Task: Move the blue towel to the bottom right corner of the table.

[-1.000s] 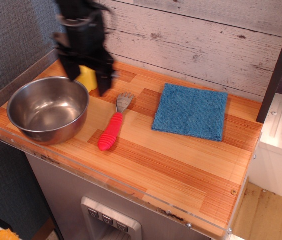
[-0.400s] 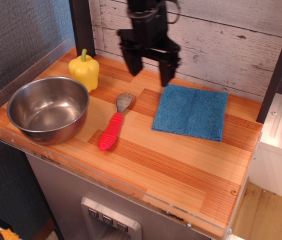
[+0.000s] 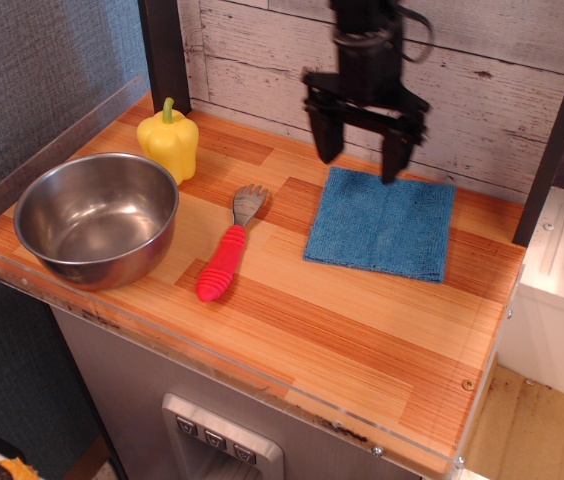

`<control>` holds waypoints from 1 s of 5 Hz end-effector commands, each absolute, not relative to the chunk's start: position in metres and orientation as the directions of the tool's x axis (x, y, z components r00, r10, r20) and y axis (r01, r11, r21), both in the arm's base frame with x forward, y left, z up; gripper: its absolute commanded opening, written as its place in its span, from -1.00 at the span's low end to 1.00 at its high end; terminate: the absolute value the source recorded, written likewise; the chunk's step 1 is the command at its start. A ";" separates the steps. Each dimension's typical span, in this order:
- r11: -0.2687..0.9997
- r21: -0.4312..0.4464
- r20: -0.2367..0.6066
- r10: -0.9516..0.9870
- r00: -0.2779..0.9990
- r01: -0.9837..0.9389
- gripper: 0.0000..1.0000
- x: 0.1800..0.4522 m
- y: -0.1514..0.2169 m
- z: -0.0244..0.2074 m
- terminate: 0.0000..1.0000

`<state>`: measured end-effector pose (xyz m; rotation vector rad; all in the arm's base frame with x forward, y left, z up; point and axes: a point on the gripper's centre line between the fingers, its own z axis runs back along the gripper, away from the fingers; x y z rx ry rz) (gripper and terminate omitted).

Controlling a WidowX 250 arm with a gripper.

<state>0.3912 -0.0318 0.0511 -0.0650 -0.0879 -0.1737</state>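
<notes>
The blue towel (image 3: 382,223) lies flat on the table (image 3: 342,330), at the back right near the wooden wall. My black gripper (image 3: 360,156) hangs above the towel's far edge, over its back left part. Its two fingers (image 3: 326,140) are spread wide apart and hold nothing. It does not touch the towel.
A steel bowl (image 3: 96,216) sits at the left front. A yellow bell pepper (image 3: 169,139) stands behind it. A fork with a red handle (image 3: 228,250) lies mid-table left of the towel. A clear acrylic rim (image 3: 262,385) runs along the table's front edge.
My gripper has swept from the far left by the pepper, rightward along the back wall, to above the towel's far edge. It stays open. The towel has not moved.
</notes>
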 end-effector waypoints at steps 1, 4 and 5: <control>0.982 0.018 0.083 -0.189 0.979 0.188 1.00 0.394 -0.052 0.052 -1.00; 0.987 0.032 0.038 -0.160 0.986 0.158 1.00 0.371 -0.042 0.012 -1.00; 0.983 0.010 -0.006 -0.184 0.983 0.184 1.00 0.359 -0.045 0.001 -1.00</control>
